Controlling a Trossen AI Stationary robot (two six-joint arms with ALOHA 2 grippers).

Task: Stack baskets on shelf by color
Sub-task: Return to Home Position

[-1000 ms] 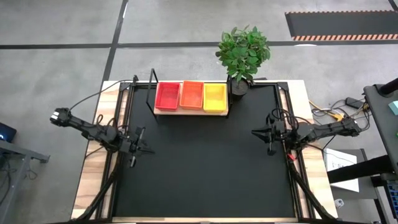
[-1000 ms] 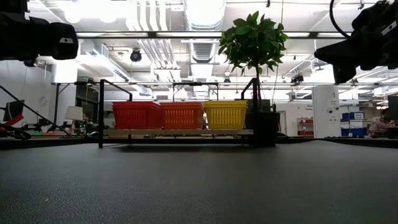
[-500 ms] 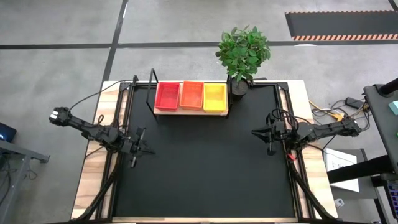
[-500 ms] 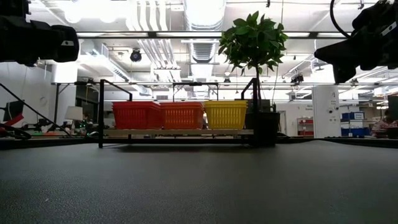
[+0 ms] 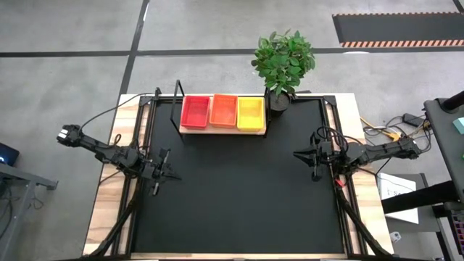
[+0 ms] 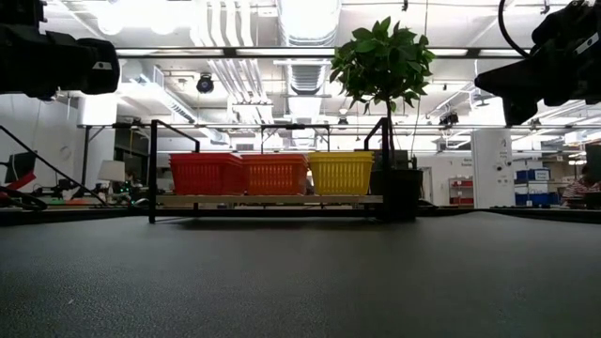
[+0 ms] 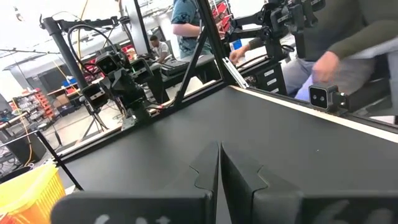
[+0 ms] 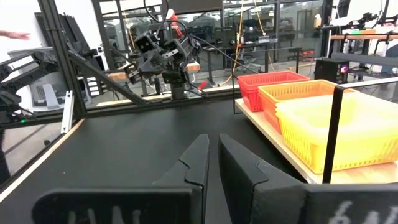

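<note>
Seen from above: baskets [image 5: 222, 112] red, orange, yellow, side by side on the shelf [image 5: 221, 131]; left gripper [image 5: 170, 175] and right gripper [image 5: 299, 154] well apart from shelf, pointing inward. Seen low: baskets touching along shelf. Seen from wrists: fingers pressed together on the left, slightly apart on the right.
</note>
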